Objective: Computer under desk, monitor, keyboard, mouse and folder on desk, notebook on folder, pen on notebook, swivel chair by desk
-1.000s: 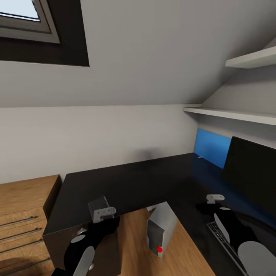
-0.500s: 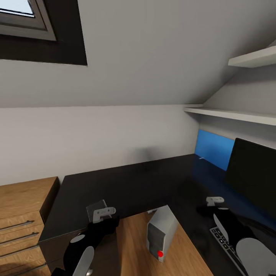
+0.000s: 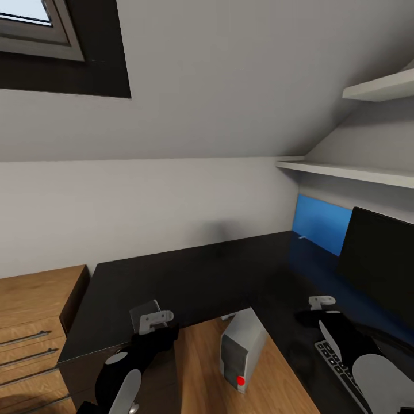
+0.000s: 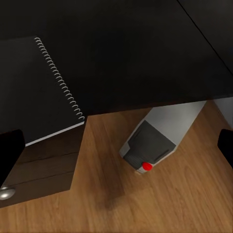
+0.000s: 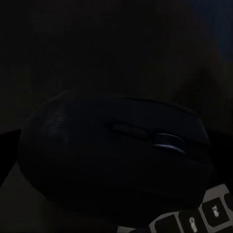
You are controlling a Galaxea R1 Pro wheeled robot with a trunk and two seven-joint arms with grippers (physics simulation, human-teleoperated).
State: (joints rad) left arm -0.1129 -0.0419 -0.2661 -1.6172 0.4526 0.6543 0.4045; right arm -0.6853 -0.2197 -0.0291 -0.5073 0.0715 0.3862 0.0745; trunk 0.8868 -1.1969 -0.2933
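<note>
Mouse placement beside keyboard, desk right wing

Head view: right gripper (image 3: 318,308) hangs over the desk (image 3: 190,276) near keyboard (image 3: 336,359); grip state indeterminate. Left wrist view: computer (image 4: 158,136) under desk edge. Right wrist view: mouse (image 5: 114,145) close, for positioning.

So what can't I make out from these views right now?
- Right hand: head view, open or shut unclear against the dark desk.
- Mouse: right wrist view, very dark; grip contact can't be judged.
- Keyboard: head view, mostly behind the right arm.
- Monitor: cut off by the head view's edge.
</note>
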